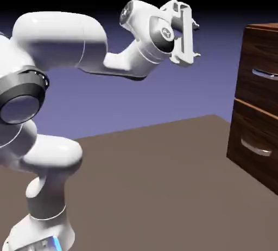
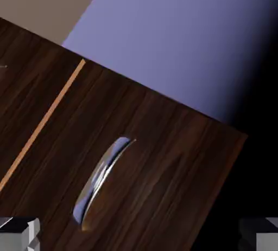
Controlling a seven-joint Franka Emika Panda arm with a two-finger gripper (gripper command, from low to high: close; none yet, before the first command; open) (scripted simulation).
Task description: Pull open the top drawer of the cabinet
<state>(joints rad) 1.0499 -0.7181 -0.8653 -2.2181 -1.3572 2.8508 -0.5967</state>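
Observation:
The cabinet (image 1: 260, 38) is a tall dark-brown wood-grain box at the exterior view's right edge. Its top drawer (image 1: 259, 88) carries a thin curved silver handle (image 1: 266, 73). My gripper (image 1: 197, 41) hangs in the air well to the left of the cabinet, at about the top drawer's height, its fingers pointing toward it. The jaws stand wide open with nothing between them. The hand view is rolled: the top drawer (image 2: 163, 152) fills the lower part, its handle (image 2: 103, 182) slanting. My gripper (image 2: 139, 238) shows only as two grey fingertips (image 2: 19, 235) in the bottom corners.
The lower drawer (image 1: 251, 130) with a like handle (image 1: 255, 148) sits under the top one, and a thin light seam (image 2: 43, 125) separates them. The brown table (image 1: 157, 185) runs from the arm's base to the cabinet's foot.

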